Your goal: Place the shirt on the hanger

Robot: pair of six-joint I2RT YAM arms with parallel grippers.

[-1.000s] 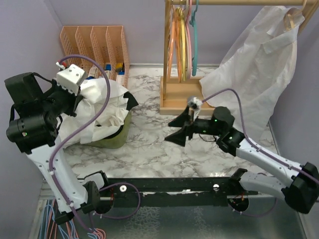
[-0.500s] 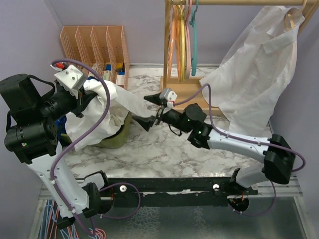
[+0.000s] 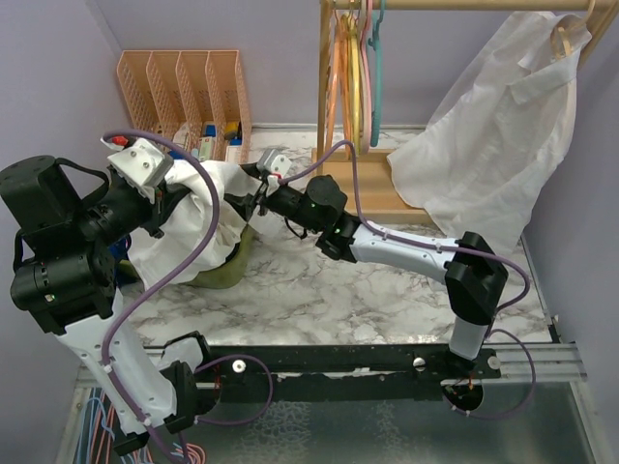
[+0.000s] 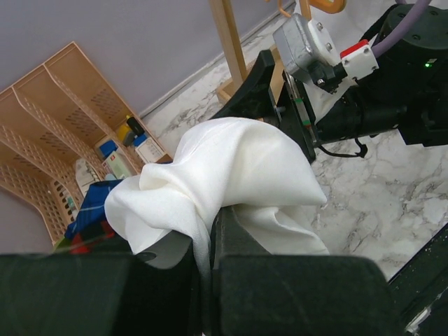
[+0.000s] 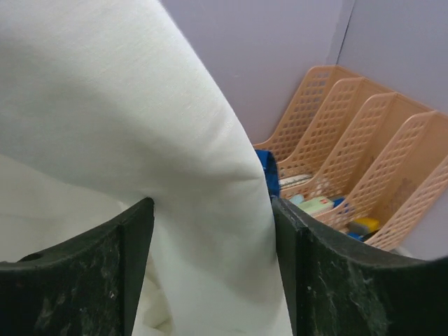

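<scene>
The white shirt (image 3: 198, 217) hangs bunched from my left gripper (image 3: 166, 198), spilling out of an olive basket (image 3: 230, 263). In the left wrist view the left gripper (image 4: 207, 241) is shut on a thin pinch of the shirt (image 4: 238, 164). My right gripper (image 3: 248, 200) has reached the shirt's right side. In the right wrist view it (image 5: 211, 262) is open, its two fingers (image 5: 91, 280) either side of a smooth fold of the shirt (image 5: 196, 175). The teal hanger (image 3: 376, 72) hangs on the wooden rack at the back, apart from both grippers.
Orange, yellow and pink hangers (image 3: 350, 77) share the wooden rack (image 3: 340, 184). A second white shirt (image 3: 503, 126) on a tan hanger hangs at the right. Peach file trays (image 3: 184, 87) stand back left. Blue and red garments (image 4: 94, 217) lie under the shirt.
The right arm has swung left from in front of the rack base across the table, bringing its open jaws around a fold of the shirt. The left gripper keeps its hold, shifted slightly.
</scene>
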